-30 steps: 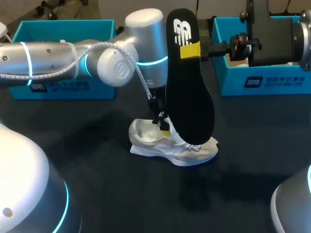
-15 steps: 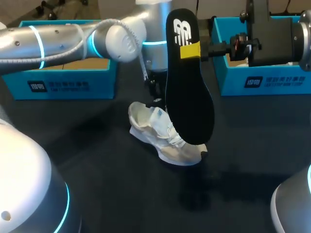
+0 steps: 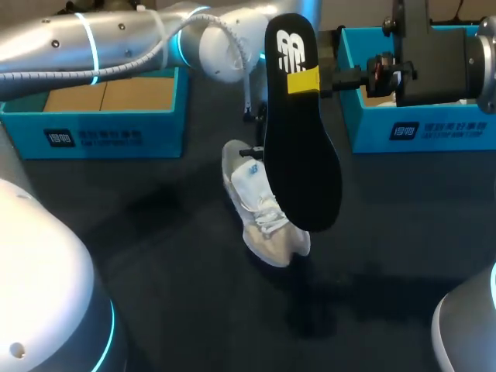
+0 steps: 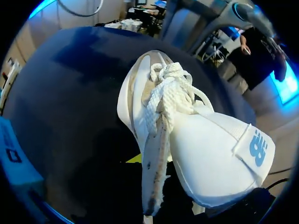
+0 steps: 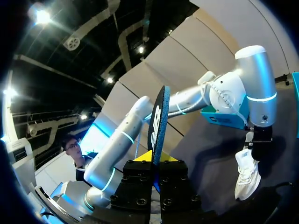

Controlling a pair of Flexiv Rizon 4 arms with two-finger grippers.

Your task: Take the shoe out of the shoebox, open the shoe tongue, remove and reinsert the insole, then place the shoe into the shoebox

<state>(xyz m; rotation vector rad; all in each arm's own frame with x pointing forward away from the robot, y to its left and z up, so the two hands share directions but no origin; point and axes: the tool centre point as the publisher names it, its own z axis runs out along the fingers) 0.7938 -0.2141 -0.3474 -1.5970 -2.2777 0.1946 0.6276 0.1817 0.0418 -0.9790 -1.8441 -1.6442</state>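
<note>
While the right pincer [image 5: 156, 159] pinched the black insole [image 3: 301, 155] near its heel end, holding it upright with its toe well above the white shoe [image 3: 263, 213], the left pincer [image 3: 256, 146] sat at the shoe's collar; whether it was clamped I could not tell. So small a grip might let the insole pivot, or its toe might snag on the bunched laces [image 4: 168, 93] and shove the shoe along the dark counter [image 3: 155, 232]. The left shoebox [image 3: 101, 138] and right shoebox [image 3: 434, 130] stood at the far side, apart from the shoe.
</note>
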